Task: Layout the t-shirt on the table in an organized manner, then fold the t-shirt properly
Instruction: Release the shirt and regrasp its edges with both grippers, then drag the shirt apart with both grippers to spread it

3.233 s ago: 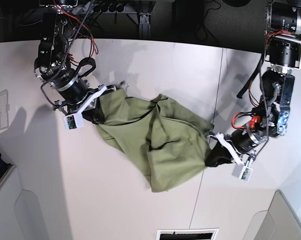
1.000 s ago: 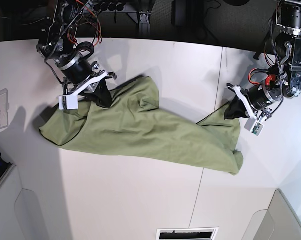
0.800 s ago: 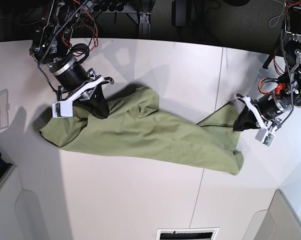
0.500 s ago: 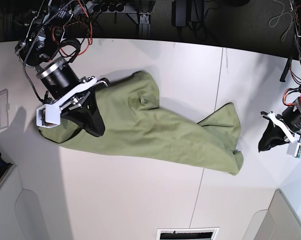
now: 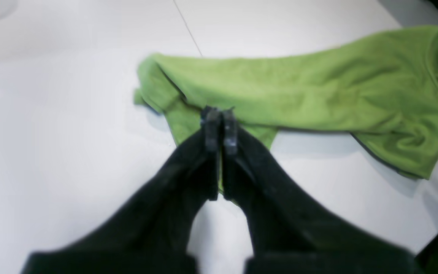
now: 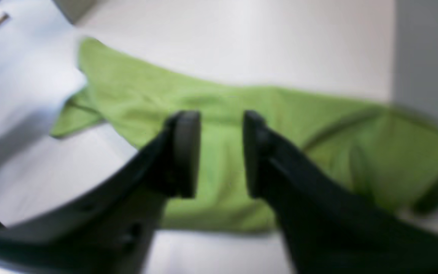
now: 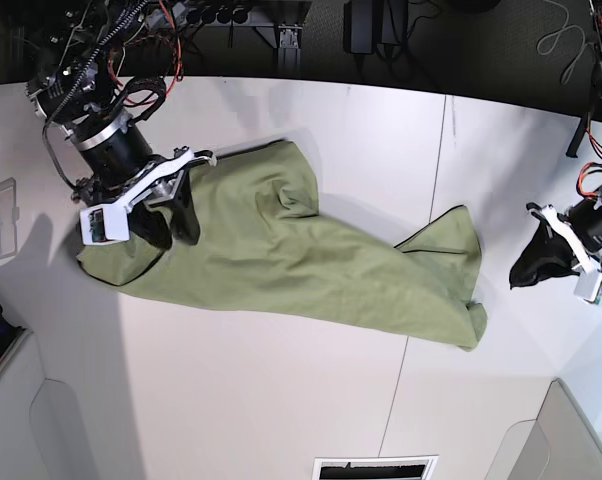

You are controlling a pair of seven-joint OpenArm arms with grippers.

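Table (image 7: 311,400) carries the t-shirt (image 7: 301,255), stretched long from upper left to lower right in the base view. Right gripper (image 6: 221,152), fingers parted, hovers over it; left gripper (image 5: 219,127), nearly closed and empty, hangs beside it.

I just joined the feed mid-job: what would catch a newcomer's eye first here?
The t-shirt stands out first: an olive band lying rumpled and stretched diagonally across the white table, not yet flat. Next, the right pincer hangs over the shirt's end on the left of the base view, its jaws apart with nothing between them. The left pincer sits off the cloth, above bare table beyond the shirt's other end.
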